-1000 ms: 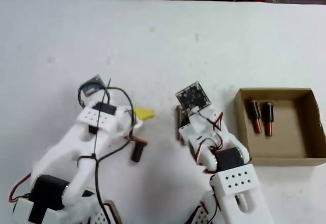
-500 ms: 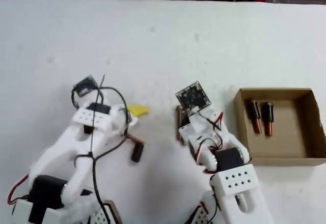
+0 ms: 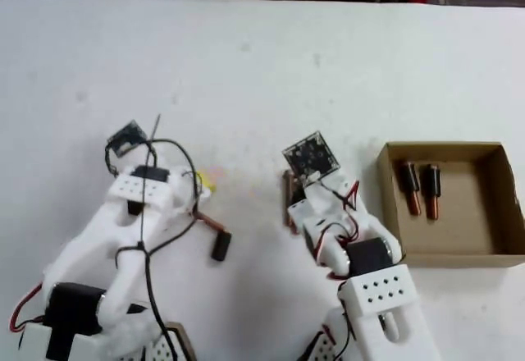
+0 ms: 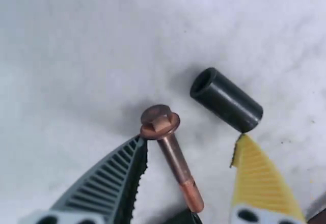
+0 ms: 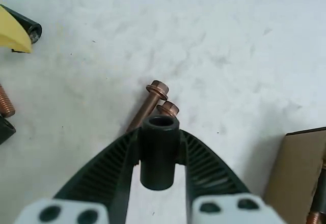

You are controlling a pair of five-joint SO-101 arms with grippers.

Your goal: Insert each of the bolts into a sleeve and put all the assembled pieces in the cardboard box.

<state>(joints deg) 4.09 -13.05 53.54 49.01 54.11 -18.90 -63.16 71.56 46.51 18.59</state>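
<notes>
A copper bolt (image 4: pixel 170 150) lies on the white table between the spread grey and yellow fingers of my left gripper (image 4: pixel 192 141). A black sleeve (image 4: pixel 226 107) lies just past the yellow fingertip. In the high view this bolt (image 3: pixel 214 225) and sleeve (image 3: pixel 221 246) sit by the left gripper (image 3: pixel 203 203). My right gripper (image 5: pixel 159 134) is shut on a second black sleeve (image 5: pixel 159 155), held upright above the table. Two loose bolts (image 5: pixel 145 106) lie just beyond it. The right gripper (image 3: pixel 289 205) is left of the cardboard box (image 3: pixel 386 189).
Two assembled pieces (image 3: pixel 410 187) (image 3: pixel 431 190) lie side by side at the far left of the box floor. A corner of the box (image 5: pixel 298 175) shows in the right wrist view. The far half of the table is bare white surface.
The left arm has swung to the left, and its yellow finger has drawn back from the open table to beside the arm. The right arm and its sleeve have not moved.
</notes>
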